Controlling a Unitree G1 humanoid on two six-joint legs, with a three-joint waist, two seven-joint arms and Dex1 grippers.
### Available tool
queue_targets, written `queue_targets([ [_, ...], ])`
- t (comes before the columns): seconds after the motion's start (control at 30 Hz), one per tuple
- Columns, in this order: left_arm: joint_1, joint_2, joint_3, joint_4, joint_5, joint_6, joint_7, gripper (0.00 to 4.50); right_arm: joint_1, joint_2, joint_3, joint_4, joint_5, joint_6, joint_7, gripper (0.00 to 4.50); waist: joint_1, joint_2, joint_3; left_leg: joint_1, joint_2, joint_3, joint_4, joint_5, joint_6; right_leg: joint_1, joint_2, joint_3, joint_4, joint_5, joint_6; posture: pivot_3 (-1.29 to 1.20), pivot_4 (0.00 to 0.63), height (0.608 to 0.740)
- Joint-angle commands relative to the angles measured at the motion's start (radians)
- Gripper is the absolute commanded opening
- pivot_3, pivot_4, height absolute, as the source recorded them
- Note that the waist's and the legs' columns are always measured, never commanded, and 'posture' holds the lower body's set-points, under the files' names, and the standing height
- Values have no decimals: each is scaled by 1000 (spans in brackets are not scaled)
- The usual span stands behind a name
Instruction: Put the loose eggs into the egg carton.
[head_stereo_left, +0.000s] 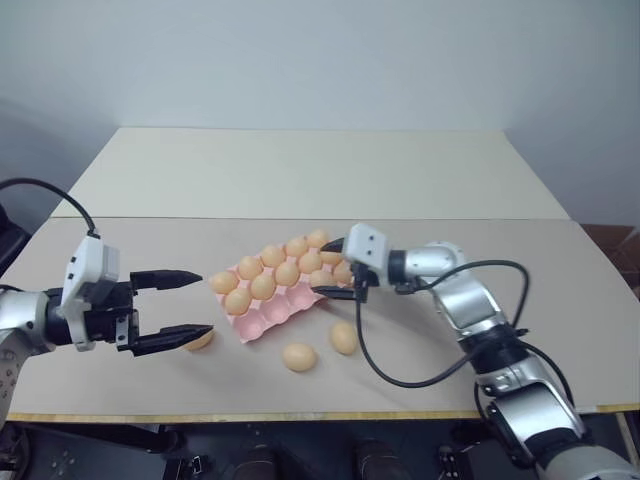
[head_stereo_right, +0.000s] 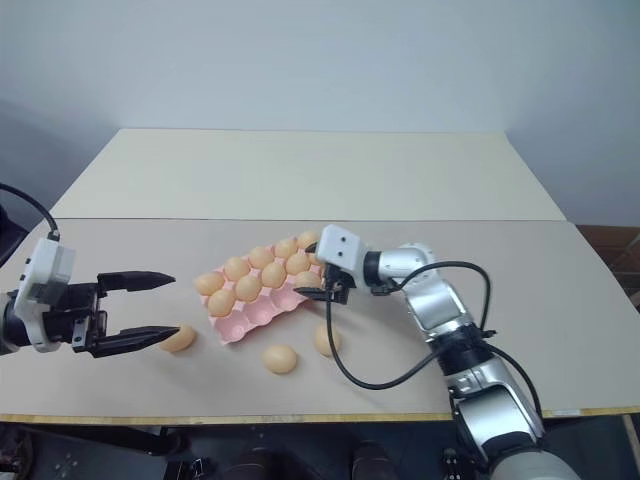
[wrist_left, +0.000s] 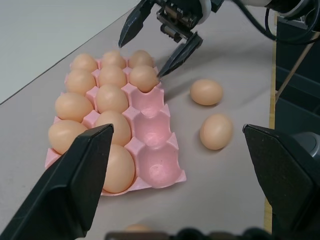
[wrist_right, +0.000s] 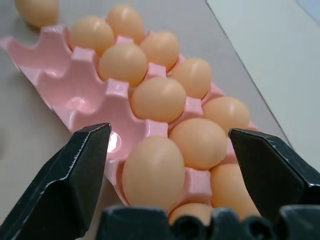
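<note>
The pink egg carton (head_stereo_left: 275, 318) lies mid-table, most of its cups filled with tan eggs and three cups in its near row bare. My right gripper (head_stereo_left: 322, 268) hovers open over the carton's right end, its fingers on either side of an egg (wrist_right: 153, 172) that sits in a cup. Two loose eggs (head_stereo_left: 299, 357) (head_stereo_left: 344, 337) lie on the table just in front of the carton. A third loose egg (head_stereo_left: 200, 341) lies left of the carton, beside the lower fingertip of my left gripper (head_stereo_left: 205, 303), which is open and holds nothing.
The carton and eggs rest on a tan board (head_stereo_left: 120, 240) whose front edge runs just before the loose eggs. A paler table (head_stereo_left: 300, 170) extends behind it. A black cable (head_stereo_left: 400, 378) loops from my right wrist over the board near the right loose egg.
</note>
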Motion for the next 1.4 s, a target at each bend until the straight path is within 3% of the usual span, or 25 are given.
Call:
queue_targets([
  [0.03, -4, 21, 25, -4, -8, -14, -20, 4500, 62, -88, -124, -173, 145, 64, 69, 4470, 4, 0, 0, 0, 0, 0, 0, 0, 0, 0, 0, 0, -1, 0, 0, 0, 150, 740],
  [0.3, 43, 25, 89, 58, 31, -102, -83, 4500, 245, -374, -338, -357, 399, 188, 246, 4470, -4, 0, 0, 1, 0, 0, 0, 0, 0, 1, 0, 0, -1, 0, 0, 0, 150, 740],
  [0.37, 60, 35, 109, 71, 28, -112, -108, 4500, 325, -475, -410, -368, 439, 160, 356, 4470, -4, 0, 0, 1, 0, 1, 0, 0, 0, 1, 0, 1, -1, 0, 0, 0, 150, 740],
  [0.53, 87, 53, 129, 89, 33, -126, -155, 4500, 424, -549, -496, -381, 477, 144, 389, 4470, -5, -1, 0, 2, 0, 1, 0, 0, 0, 2, 0, 1, -1, -1, 0, 0, 150, 740],
  [0.87, 89, 64, 115, 100, 37, -142, -188, 4500, 397, -511, -436, -401, 470, 105, 338, 4470, -2, 0, 0, 2, 0, 1, 0, 0, 0, 1, 0, 1, -1, -1, 0, 0, 150, 740],
  [1.17, 66, 63, 50, 66, 31, -135, -204, 4500, 241, -331, -84, -317, 214, -33, 271, 4470, -4, 0, 0, 2, 1, 1, 0, 0, 0, 1, 1, 1, -1, -1, 0, 0, 150, 740],
  [1.4, -4, 50, -64, 42, 28, -137, -216, 4500, 141, -190, 97, -157, 63, -137, 270, 4470, 1, 0, 0, 1, 0, 1, 0, 0, 0, 0, 0, 0, 0, -1, 0, 0, 150, 740],
])
